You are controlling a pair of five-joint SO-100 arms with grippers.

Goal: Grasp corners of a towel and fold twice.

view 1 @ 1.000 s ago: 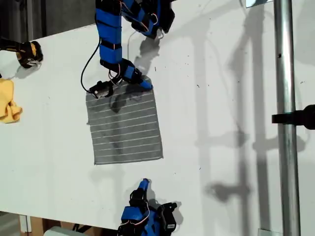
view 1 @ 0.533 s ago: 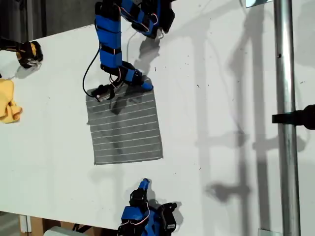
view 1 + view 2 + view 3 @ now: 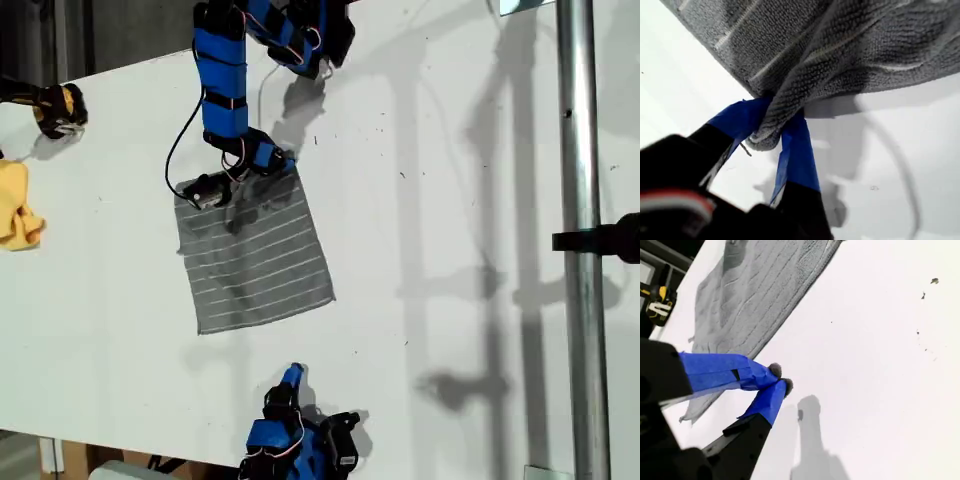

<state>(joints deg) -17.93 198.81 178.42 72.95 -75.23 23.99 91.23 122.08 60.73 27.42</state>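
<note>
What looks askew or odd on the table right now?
The towel sits skewed on the table, with its far corner bunched in my first gripper and lifted. My second gripper is shut on nothing, off the towel's near edge. A yellow cloth lies crumpled at the exterior view's left edge.

Grey white-striped towel [image 3: 255, 255] lies skewed — one corner [image 3: 771, 131] bunched, lifted.

You get bright, hard light on the white table [image 3: 450, 150], with crisp dark shadows of arms and pole across the exterior view's right half. Both wrist views are sharp on cloth, blurred near the black housings.
</note>
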